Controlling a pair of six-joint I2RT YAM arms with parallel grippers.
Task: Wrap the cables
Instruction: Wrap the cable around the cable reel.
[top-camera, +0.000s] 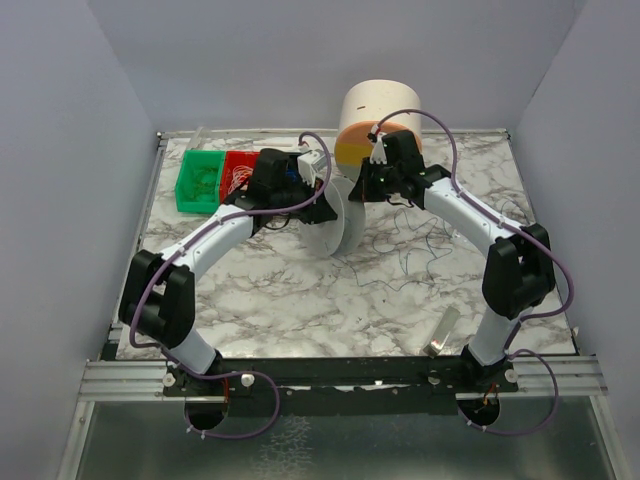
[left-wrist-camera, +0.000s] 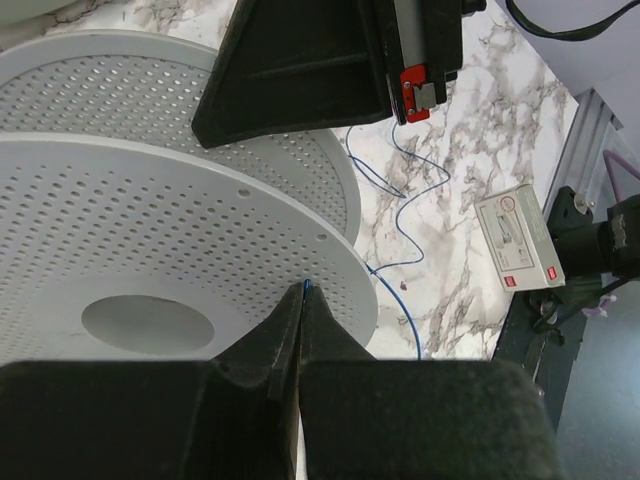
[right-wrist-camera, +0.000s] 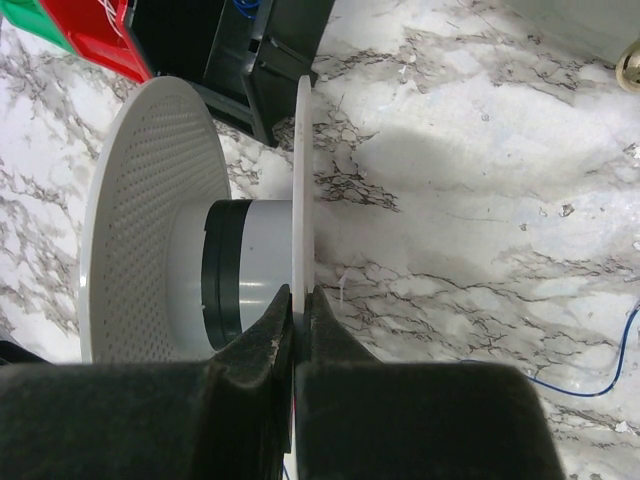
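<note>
**Item: cable** (left-wrist-camera: 409, 322). One hair-thin wire, dark from above and blue in the wrist views. The loose length lies in squiggles on the marble table (top-camera: 300, 300), to the right of the spool and toward the far edge. It runs from there up to the rim of the spool's flange. A smooth black band, not turns of the wire, sits on the hub (right-wrist-camera: 222, 290) between the two flanges.

**Item: spool** (left-wrist-camera: 150, 220). White, with two perforated flanges. It stands on edge near the middle of the far edge of the table, between the two grippers.

**Item: left gripper** (left-wrist-camera: 302, 295). Jaws pressed together with no gap. The tips sit at the rim of the near flange, and a fleck of the blue cable is pinched between them. The free wire trails away to the right, just beside the tips.

**Item: right gripper** (right-wrist-camera: 298, 300). Jaws clamped on the thin rim of one flange, which runs straight down between the fingertips. The loose cable lies apart from this gripper, on the table to its right.

**Other contents.**
- Green bin (top-camera: 200, 180) and red bin (top-camera: 238, 172), side by side at the far left corner.
- Large white-and-orange roll (top-camera: 378, 115) at the far edge, behind the spool.
- Small white box with a red label (left-wrist-camera: 520, 240), near the table's edge.
</note>
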